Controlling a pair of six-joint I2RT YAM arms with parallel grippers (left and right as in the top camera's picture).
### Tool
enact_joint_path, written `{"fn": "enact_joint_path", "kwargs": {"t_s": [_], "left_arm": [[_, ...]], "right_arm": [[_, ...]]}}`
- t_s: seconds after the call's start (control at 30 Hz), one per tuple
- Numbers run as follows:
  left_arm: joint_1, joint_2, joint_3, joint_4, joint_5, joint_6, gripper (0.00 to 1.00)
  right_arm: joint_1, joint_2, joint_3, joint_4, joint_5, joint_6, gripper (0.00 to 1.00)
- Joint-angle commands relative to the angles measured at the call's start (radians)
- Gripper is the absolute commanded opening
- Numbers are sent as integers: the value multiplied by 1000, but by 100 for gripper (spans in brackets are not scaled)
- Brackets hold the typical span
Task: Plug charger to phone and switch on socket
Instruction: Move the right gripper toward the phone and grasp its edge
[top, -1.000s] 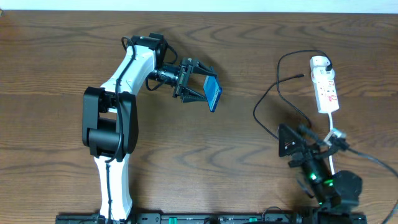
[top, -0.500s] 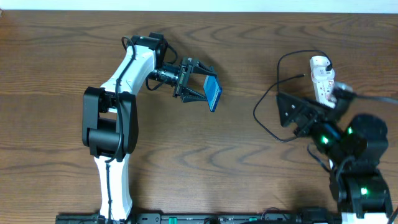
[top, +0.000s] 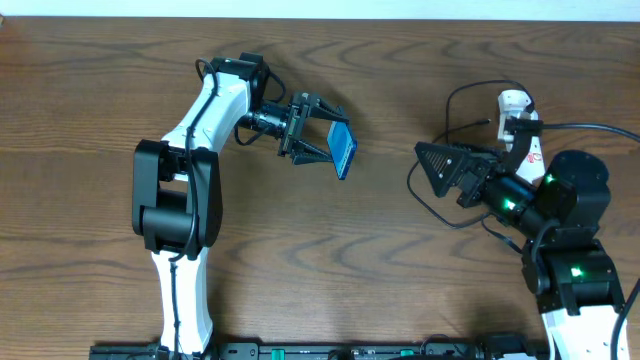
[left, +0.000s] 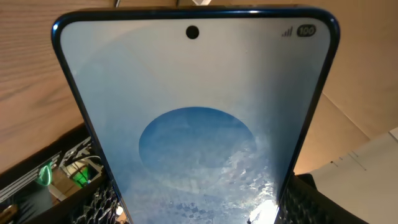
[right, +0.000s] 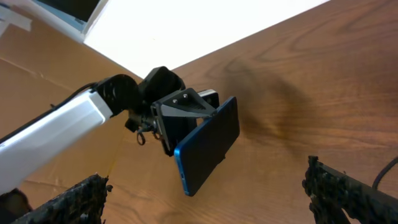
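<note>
Much of the power strip (top: 516, 102) near the right edge of the tabletop (top: 80, 100) is hidden under the right arm; only its far end and a strip of white show, and no switch can be made out. The black charger cable (top: 410, 185) loops over the wood beside it and runs under the arm, so its plug tip cannot be found. The right end effector (top: 432, 166) hangs over that loop, pointing toward the left edge, its fingers (right: 81, 199) wide apart with nothing between them. The left end effector (top: 335, 145) is clamped on the phone (top: 343, 152), held on edge above the middle of the tabletop, nearer the far edge. The phone's long axis runs roughly from far edge to near edge, screen toward the left arm, dark back toward the right arm. In the left wrist view the screen (left: 196, 124) fills the frame and its lower end is cut off, so the charging port is unseen.
</note>
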Motion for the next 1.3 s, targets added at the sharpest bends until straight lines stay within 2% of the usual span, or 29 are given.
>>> {"fn": "enact_joint_path", "kwargs": {"t_s": [0.0, 0.1, 0.27, 0.33, 0.43, 0.6, 0.7, 0.97, 1.0, 1.13, 1.27], "left_arm": [[0, -39, 4, -6, 39, -5, 67], [0, -39, 4, -6, 39, -5, 67], [0, -39, 4, -6, 39, -5, 68], [0, -39, 4, -5, 39, -5, 67], [0, -39, 4, -5, 39, -5, 67], [1, -39, 4, -5, 39, -5, 67], [1, -39, 4, -5, 39, -5, 68], [1, -39, 4, -5, 39, -5, 67], [1, -39, 4, -6, 39, -5, 67], [1, -39, 4, -5, 39, -5, 68], [1, -39, 4, -5, 39, -5, 67]], "right_arm": [[33, 22, 16, -5, 67, -2, 99], [95, 33, 19, -10, 169, 13, 99], [280, 75, 57, -33, 490, 53, 99], [396, 127, 119, -102, 694, 52, 98], [500, 205, 211, -183, 849, 52, 96], [620, 348, 357, -240, 933, 51, 94], [673, 431, 412, -254, 977, 54, 88], [755, 586, 462, -341, 1145, 241, 78], [755, 603, 462, -362, 1143, 293, 74], [754, 638, 462, -364, 1136, 333, 66], [754, 650, 462, -360, 1134, 337, 51]]}}
